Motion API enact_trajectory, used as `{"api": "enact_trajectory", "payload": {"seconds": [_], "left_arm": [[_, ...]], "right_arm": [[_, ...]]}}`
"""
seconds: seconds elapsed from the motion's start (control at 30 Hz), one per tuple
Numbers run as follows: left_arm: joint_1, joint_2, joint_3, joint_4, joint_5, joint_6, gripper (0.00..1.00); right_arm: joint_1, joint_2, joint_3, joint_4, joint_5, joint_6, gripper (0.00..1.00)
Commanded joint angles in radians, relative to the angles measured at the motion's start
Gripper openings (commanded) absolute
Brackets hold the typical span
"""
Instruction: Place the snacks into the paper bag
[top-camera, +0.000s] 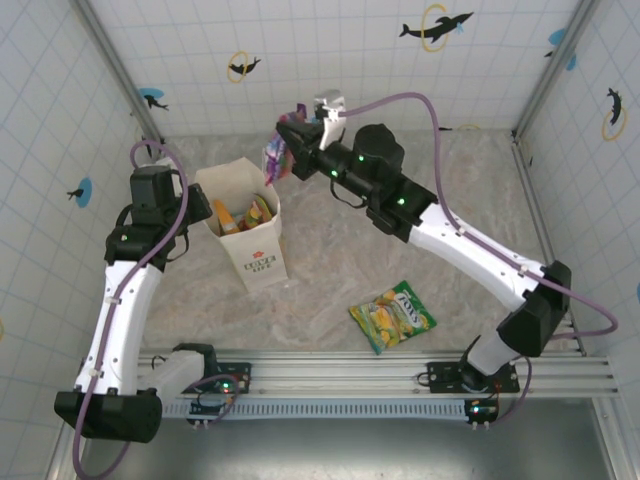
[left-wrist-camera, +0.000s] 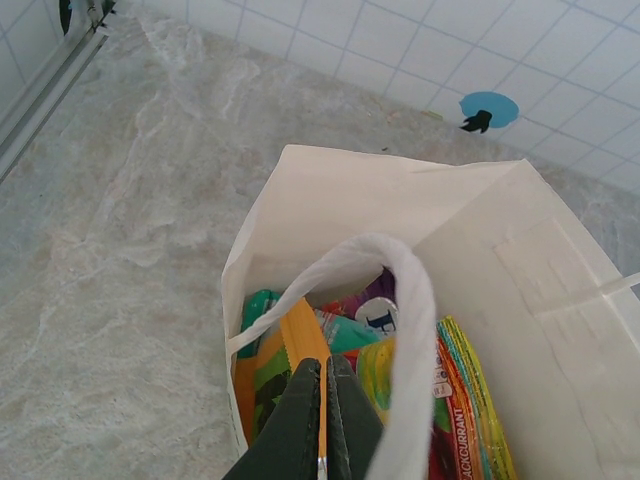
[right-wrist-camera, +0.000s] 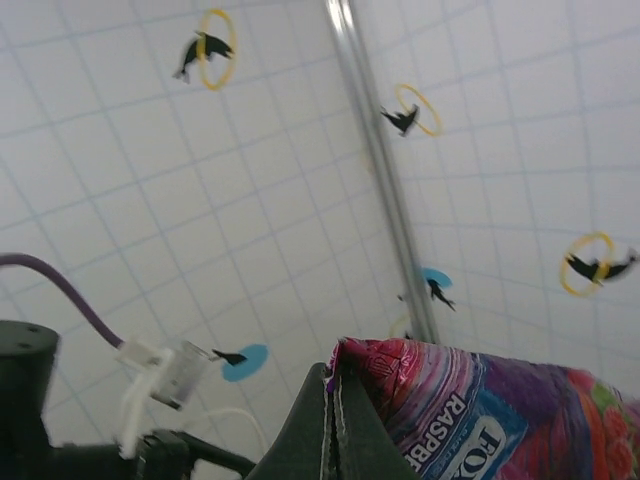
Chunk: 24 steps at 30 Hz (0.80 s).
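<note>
The cream paper bag (top-camera: 262, 262) stands upright left of centre, its mouth open. Several snacks (top-camera: 240, 215) stand inside it: an orange packet (left-wrist-camera: 300, 340), a teal one (left-wrist-camera: 345, 330), a purple one (left-wrist-camera: 375, 300) and a red-orange one (left-wrist-camera: 455, 420). My left gripper (left-wrist-camera: 325, 365) is shut at the bag's near rim, under the white cord handle (left-wrist-camera: 410, 330). My right gripper (top-camera: 288, 148) hangs just beyond the bag's far corner, shut on a corner of a magenta-purple packet (right-wrist-camera: 480, 420). A green-yellow packet (top-camera: 392, 315) lies flat on the table.
Tiled walls with dolphin stickers close in the marbled table (top-camera: 330, 250) on three sides. A metal rail (top-camera: 400, 370) carrying both arm bases runs along the near edge. The right arm stretches diagonally over the table's right half.
</note>
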Motion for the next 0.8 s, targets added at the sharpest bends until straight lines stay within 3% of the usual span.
{"api": "enact_trajectory", "payload": {"seconds": [0.0,0.2,0.77], "left_arm": [[-0.002,0.003,0.021,0.007,0.001,0.017,0.08],[-0.003,-0.001,0.024,0.005,0.002,0.017,0.08],[-0.002,-0.004,0.029,0.002,0.001,0.015,0.08]], "right_arm": [[0.024,0.055,0.152,0.083,-0.089,-0.069,0.00],[0.036,0.199,0.380,0.038,-0.211,-0.037,0.00],[0.021,0.335,0.390,0.028,-0.310,0.095,0.00]]}}
